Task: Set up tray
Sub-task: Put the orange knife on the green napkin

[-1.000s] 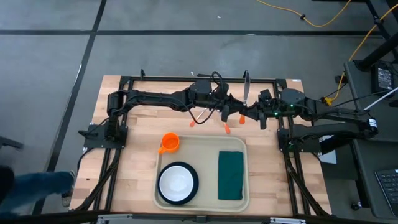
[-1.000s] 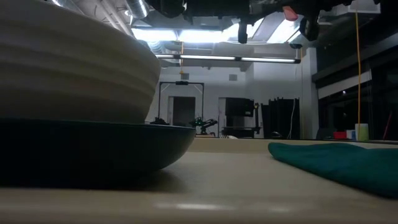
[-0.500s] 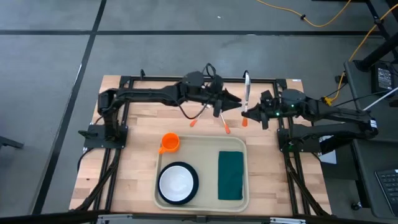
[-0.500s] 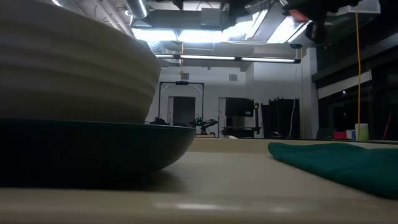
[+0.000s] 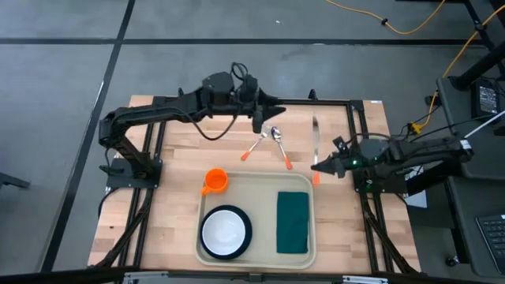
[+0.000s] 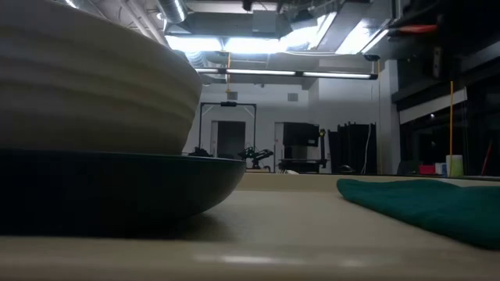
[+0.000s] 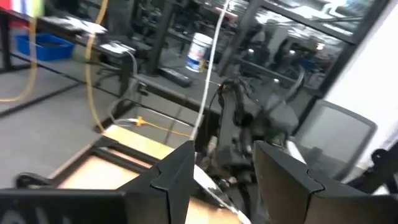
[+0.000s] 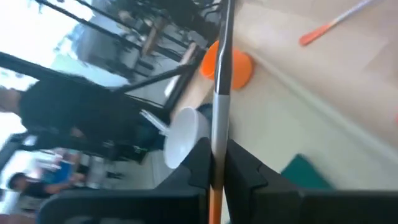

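The big cream plastic tray [image 5: 256,183] sits at the table's near edge, already holding a white bowl on a dark plate [image 5: 225,231], a dark green napkin [image 5: 292,222] and an orange cup [image 5: 215,181]. Just past its far right corner, the right gripper [image 5: 317,166] is clamped on an orange-handled knife [image 5: 315,140] by the handle end, so I'd guess it could swing or slip and land off the napkin. Farther back, the left gripper [image 5: 270,112] hovers with fingers apart over the orange-handled spoon and fork [image 5: 268,143].
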